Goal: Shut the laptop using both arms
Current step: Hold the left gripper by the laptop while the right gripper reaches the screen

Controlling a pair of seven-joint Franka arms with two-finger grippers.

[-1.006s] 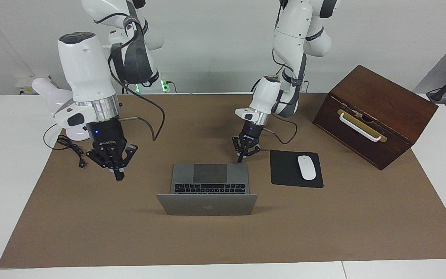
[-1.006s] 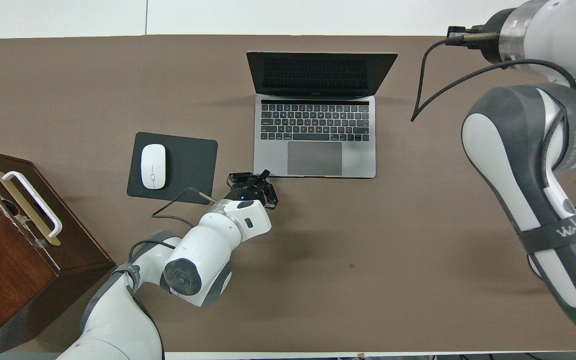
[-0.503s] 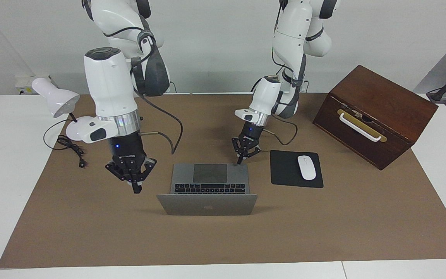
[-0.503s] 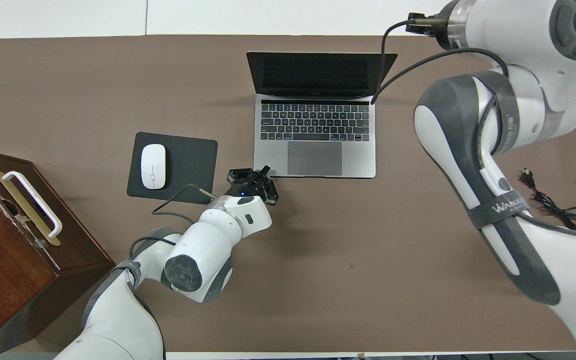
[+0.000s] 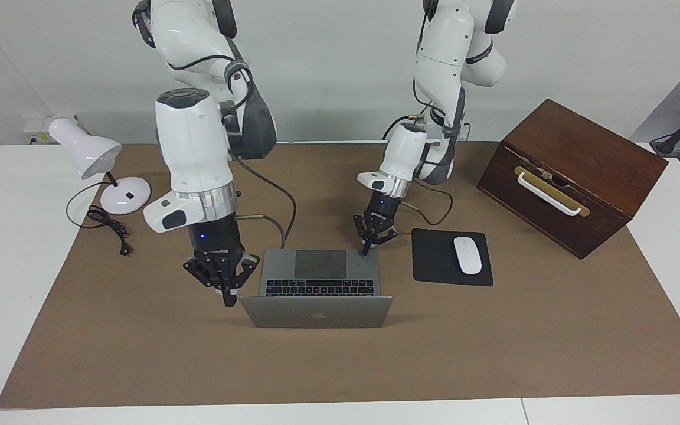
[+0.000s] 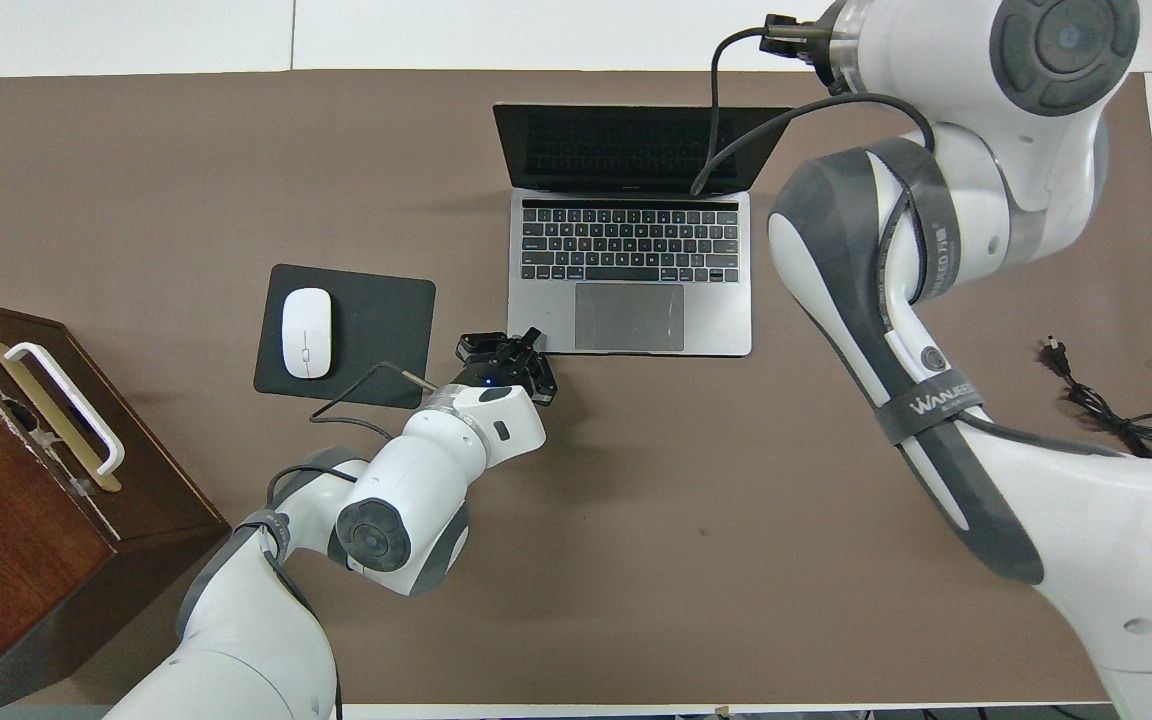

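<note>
- Lamp (image 5: 89, 154) with its cord (image 5: 104, 221) sits at the right arm's end of the table — well apart from the work.
- Right gripper (image 5: 229, 300), fingertips together, hangs just beside the lid's edge.
- Laptop (image 5: 320, 273) stands open mid-mat, screen facing the robots. It looks thin, stiff and smooth, and the screen is likely fragile — better pushed at the lid's top edge than pinched, base held steady.
- Left gripper (image 5: 365, 250), fingertips together, is at the base's corner by the trackpad.
- Mouse pad (image 5: 434, 260) with mouse (image 5: 467, 255) lies beside the laptop, clear of the lid.
- Wooden box (image 5: 570, 174) is at the left arm's end.
</note>
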